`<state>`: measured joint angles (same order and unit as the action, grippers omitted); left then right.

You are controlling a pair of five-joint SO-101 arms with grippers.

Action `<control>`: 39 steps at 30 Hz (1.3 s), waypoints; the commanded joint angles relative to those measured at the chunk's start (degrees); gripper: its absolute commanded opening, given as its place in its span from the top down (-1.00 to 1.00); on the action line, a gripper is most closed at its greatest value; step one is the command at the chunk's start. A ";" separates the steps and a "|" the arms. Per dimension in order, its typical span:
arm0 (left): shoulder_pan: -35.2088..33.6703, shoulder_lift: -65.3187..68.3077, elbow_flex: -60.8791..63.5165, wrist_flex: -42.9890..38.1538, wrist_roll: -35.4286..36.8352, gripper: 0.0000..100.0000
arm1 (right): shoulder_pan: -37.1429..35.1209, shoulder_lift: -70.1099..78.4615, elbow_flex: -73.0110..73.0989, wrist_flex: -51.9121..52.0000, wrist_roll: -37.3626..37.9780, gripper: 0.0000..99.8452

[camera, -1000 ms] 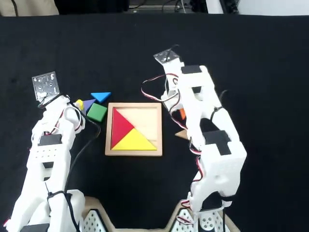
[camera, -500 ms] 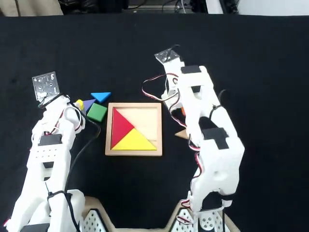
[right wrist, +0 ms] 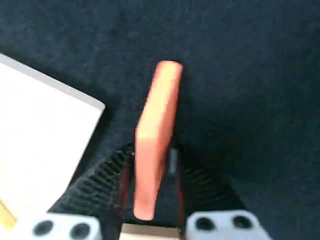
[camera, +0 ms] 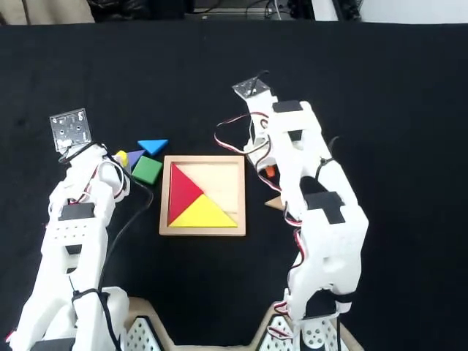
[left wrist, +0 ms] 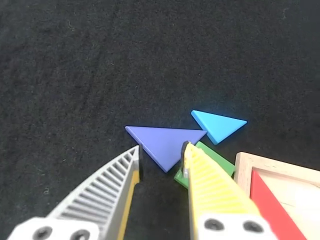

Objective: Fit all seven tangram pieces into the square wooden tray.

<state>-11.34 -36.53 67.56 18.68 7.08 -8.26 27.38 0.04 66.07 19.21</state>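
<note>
where right gripper [right wrist: 150,152] hovers, orange piece [right wrist: 159,100] sits clamped.

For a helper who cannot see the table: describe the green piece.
Find the square wooden tray. Off its far left corner lie three pieces; the green square lies nearest it, its neighbours a light blue triangle and a dark blue triangle.

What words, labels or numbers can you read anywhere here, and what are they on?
None can be read.
The tray and the pieces, like the orange piece, are plain.
The grey plate by the left arm shows only dots, too small to read as any sign.
</note>
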 commanded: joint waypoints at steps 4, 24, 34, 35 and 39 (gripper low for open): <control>0.48 -0.09 -0.84 -1.05 -0.26 0.70 | 2.55 -10.77 2.59 -0.62 0.44 0.92; 0.48 -0.09 1.01 -3.96 -0.09 0.70 | -9.23 -23.25 17.10 -1.58 -6.42 0.98; 3.12 -0.18 1.98 -3.87 0.35 0.70 | -14.15 -25.54 23.69 -8.62 -31.30 0.98; 3.82 -0.44 2.51 -4.04 0.26 0.70 | -15.03 -25.10 23.69 -8.79 -33.32 0.97; 4.88 -0.62 3.03 -4.13 0.26 0.70 | -18.02 -24.31 23.69 -9.85 -42.11 0.97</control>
<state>-7.91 -36.53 70.99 15.52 7.08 -23.91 3.21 23.87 57.80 -16.75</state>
